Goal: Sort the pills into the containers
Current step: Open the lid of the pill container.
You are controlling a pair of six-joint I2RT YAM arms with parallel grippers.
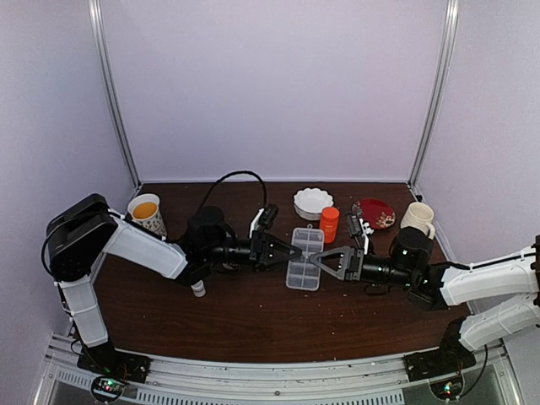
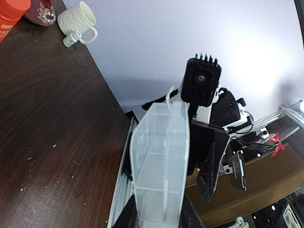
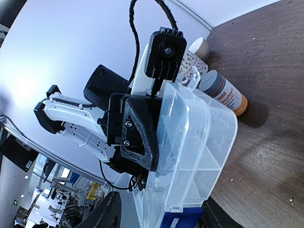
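The clear pill box (image 1: 304, 258) is held up above mid-table with its containers (image 3: 199, 156) showing through the plastic. My left gripper (image 1: 284, 251) comes in from the left and is shut on the box's left edge. In the left wrist view the box (image 2: 159, 161) fills the gap between the left gripper's (image 2: 159, 214) fingers. My right gripper (image 1: 325, 260) straddles the right edge, open. In the right wrist view the box sits against one finger of the right gripper (image 3: 156, 216), with a gap on the other side. No pills can be made out.
Behind the box stand an orange bottle (image 1: 329, 224), a white bowl (image 1: 313, 202), a red plate (image 1: 375, 213) and a white mug (image 1: 418, 218). A paper cup (image 1: 146, 213) stands at back left. A small white bottle (image 1: 197, 288) is under the left arm. A grey-capped bottle (image 3: 223, 92) stands nearby.
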